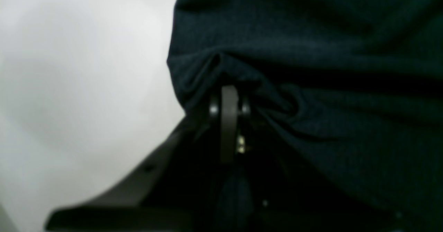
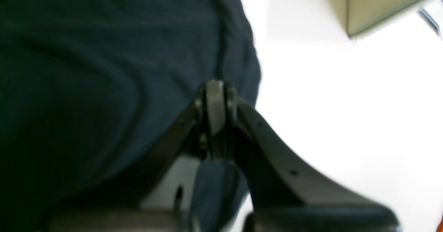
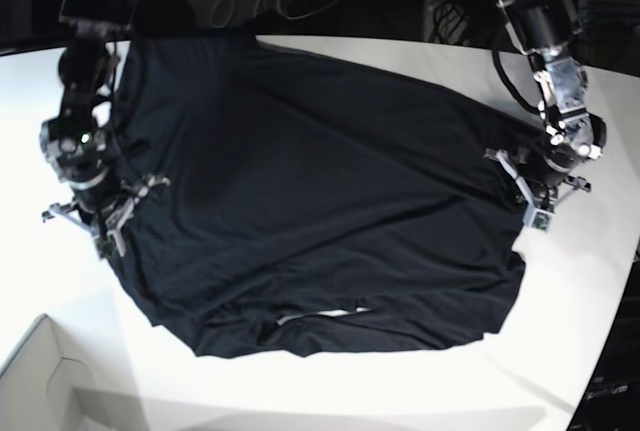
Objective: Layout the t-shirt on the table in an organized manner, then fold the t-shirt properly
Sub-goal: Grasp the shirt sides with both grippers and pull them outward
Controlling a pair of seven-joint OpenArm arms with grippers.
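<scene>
Here, black t-shirt (image 3: 310, 211) spread wide and rumpled across the white worktop (image 3: 560, 351), left end effector (image 3: 535, 191) clamped on its edge at the base view's right, right end effector (image 3: 115, 216) pinching fabric at the opposite edge, pale cardboard box (image 2: 380, 7) nearby

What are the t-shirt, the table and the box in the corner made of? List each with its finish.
t-shirt: soft knit fabric, probably cotton or a blend; matte black, it bunches into folds where each gripper pinches it.
table: smooth white matte top, likely laminate or painted board; soft shadows, no glare.
box: looks like pale cardboard; flat dull walls with sharp folded edges.
</scene>
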